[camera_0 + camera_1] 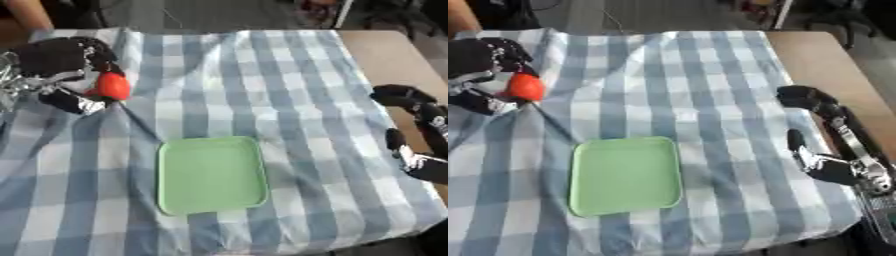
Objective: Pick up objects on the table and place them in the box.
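Left eye view shows the left hand point(61, 70) curled around a red object point(110, 86), right hand point(833, 145) resting open.

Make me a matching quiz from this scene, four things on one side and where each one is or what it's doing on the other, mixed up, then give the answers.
Things
1. red object
2. green tray
3. right hand
4. checked cloth

Places or states
A. spread over the table
B. at the right edge, fingers relaxed, holding nothing
C. held in the left hand, near the far left
D. lying empty on the cloth, near the front

Pairs: 1-C, 2-D, 3-B, 4-A
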{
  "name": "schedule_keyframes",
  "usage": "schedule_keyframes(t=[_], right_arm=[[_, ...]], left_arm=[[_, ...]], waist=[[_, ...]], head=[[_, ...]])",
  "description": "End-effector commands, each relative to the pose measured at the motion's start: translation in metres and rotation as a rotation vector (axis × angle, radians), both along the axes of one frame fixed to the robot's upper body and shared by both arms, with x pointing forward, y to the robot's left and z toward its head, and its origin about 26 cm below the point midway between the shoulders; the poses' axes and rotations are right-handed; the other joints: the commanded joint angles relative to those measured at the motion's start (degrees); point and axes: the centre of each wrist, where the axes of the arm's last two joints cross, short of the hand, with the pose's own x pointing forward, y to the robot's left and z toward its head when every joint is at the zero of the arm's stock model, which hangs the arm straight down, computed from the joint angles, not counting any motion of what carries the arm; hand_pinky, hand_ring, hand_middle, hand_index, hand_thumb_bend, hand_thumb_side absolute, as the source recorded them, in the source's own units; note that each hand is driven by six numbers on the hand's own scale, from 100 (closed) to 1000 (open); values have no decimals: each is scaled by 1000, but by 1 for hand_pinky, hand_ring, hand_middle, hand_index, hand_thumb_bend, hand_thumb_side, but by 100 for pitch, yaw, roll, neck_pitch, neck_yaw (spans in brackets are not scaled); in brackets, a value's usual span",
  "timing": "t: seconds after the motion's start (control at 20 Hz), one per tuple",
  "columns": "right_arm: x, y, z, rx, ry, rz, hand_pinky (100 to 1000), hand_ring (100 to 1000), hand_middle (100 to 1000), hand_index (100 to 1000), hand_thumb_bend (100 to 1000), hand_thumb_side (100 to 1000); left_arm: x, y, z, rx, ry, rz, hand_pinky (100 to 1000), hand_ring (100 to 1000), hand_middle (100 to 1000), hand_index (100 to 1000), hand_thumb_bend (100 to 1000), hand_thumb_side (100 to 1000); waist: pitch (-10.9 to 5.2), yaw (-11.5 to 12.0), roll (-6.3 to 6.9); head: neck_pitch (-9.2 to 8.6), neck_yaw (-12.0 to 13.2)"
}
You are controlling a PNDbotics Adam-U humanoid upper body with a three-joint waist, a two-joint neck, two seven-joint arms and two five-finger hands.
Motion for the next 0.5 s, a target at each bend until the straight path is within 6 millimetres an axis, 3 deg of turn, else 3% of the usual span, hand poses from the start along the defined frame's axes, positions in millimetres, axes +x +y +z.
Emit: schedule_keyframes(t=[0.05,0.5], right_arm=[[-1,-8,8,-225,-101,156,836,839,862,845,100,444],[-1,-7,9,-225,-102,156,835,839,862,845,100,445]], left_arm=[[-5,6,24,2,-18,12,886,764,485,379,100,469],[-7,4,29,-3,1,20,886,763,484,381,100,469]], waist=[[-121,1,25],[-119,-6,31]], head=[[-18,-112],[-23,-105]])
